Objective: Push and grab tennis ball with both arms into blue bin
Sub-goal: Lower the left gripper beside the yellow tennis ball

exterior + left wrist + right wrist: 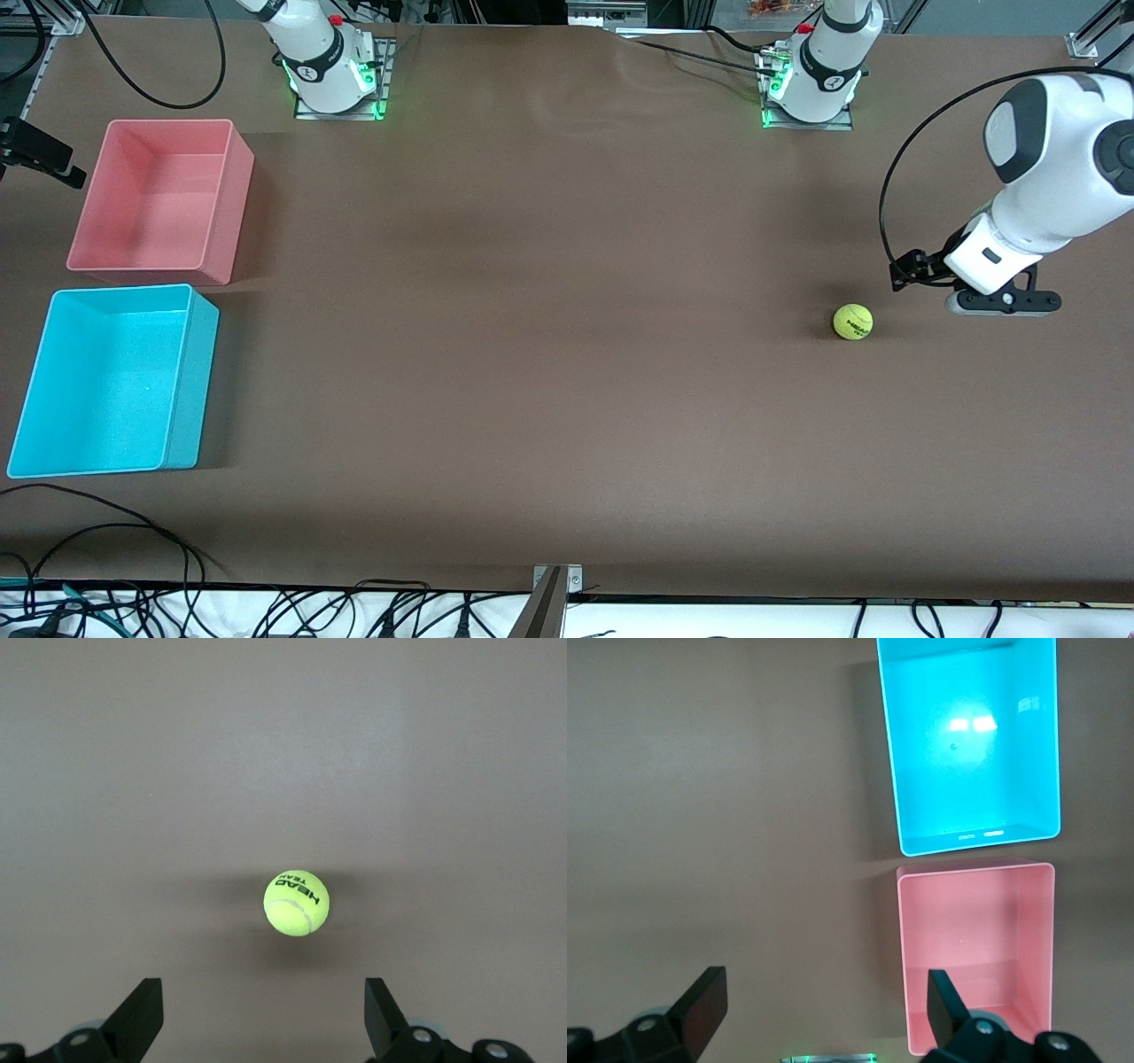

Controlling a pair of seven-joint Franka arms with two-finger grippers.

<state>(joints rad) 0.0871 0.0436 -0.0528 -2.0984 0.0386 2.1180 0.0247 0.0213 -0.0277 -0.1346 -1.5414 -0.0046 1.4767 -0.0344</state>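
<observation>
The tennis ball (852,322), yellow-green with dark lettering, lies on the brown table toward the left arm's end. My left gripper (1002,301) hangs well above the table beside it, still closer to that end. In the left wrist view the ball (297,903) sits ahead of the open left gripper (263,988), apart from both fingers. The blue bin (115,381) stands at the right arm's end of the table. In the right wrist view my open right gripper (824,979) is high over the table, looking down on the blue bin (970,744). It holds nothing.
A pink bin (159,199) stands just farther from the front camera than the blue bin, and shows in the right wrist view (974,939). Cables (133,567) trail along the table's front edge. My black right gripper sticks in beside the pink bin.
</observation>
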